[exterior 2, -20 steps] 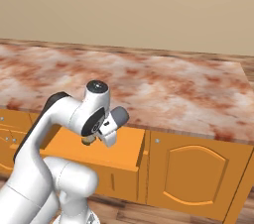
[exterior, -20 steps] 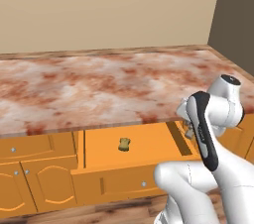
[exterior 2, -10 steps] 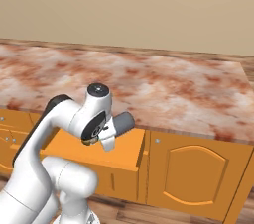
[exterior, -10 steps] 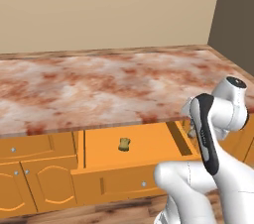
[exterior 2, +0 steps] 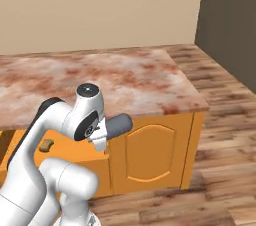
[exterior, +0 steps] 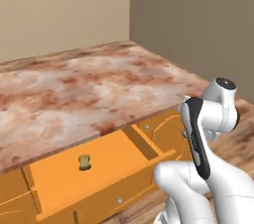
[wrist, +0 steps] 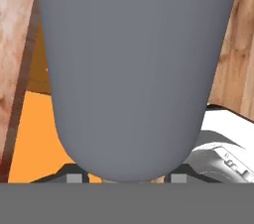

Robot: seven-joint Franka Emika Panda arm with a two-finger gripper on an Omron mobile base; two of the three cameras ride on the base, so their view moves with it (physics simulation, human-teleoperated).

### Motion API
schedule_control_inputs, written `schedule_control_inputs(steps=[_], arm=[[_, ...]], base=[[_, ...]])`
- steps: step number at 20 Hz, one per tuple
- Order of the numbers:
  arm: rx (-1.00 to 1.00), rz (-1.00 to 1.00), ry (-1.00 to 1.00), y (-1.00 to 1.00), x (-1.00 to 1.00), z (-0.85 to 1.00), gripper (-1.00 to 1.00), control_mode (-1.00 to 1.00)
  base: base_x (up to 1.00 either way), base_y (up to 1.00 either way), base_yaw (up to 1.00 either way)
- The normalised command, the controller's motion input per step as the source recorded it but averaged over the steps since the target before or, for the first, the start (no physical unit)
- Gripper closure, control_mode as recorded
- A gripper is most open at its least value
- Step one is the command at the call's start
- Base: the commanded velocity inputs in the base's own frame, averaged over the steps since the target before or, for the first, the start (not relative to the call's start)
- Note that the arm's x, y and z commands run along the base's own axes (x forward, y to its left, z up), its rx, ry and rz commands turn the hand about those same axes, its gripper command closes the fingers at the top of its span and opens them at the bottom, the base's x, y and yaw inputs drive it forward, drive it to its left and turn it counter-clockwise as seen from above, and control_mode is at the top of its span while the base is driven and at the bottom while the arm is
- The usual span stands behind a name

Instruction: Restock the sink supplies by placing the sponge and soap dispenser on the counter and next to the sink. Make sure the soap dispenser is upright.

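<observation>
The soap dispenser (wrist: 129, 69), a dark slate-grey bottle, is clamped between my fingertips (wrist: 74, 178) and looms close up in the hand view. From the right base view it (exterior 2: 118, 124) sticks out sideways from my gripper (exterior 2: 101, 137), lying roughly level in front of the counter (exterior 2: 125, 75). The gripper is shut on it. A small yellow-tan sponge (exterior: 85, 162) lies in the open orange drawer (exterior: 104, 173) below the counter (exterior: 89, 89); it also peeks out behind my arm (exterior 2: 46, 145). The sink is out of view.
The counter ends at a corner on the right, above an orange cabinet door (exterior 2: 150, 155). Wooden floor (exterior 2: 220, 120) stretches beyond it, up to a dark wall (exterior: 198, 15). The drawer stands out into the space before the cabinets.
The whole picture has shifted: the base has moved, bringing the counter's right end, the floor and the dark wall into view. The dispenser stays in my grip; the sponge lies in the drawer as before.
</observation>
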Motion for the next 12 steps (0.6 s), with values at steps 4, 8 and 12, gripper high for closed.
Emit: schedule_control_inputs(steps=[4, 8, 12], arm=[[0.00, 0.00, 0.00, 0.00, 0.00, 0.00, 1.00, 1.00], [0.00, 0.00, 0.00, 0.00, 0.00, 0.00, 1.00, 1.00], [0.00, 0.00, 0.00, 0.00, 0.00, 0.00, 1.00, 1.00]], base=[[-0.06, -0.13, -0.63], [-0.02, -0.09, -0.63], [0.00, -0.08, -0.60]])
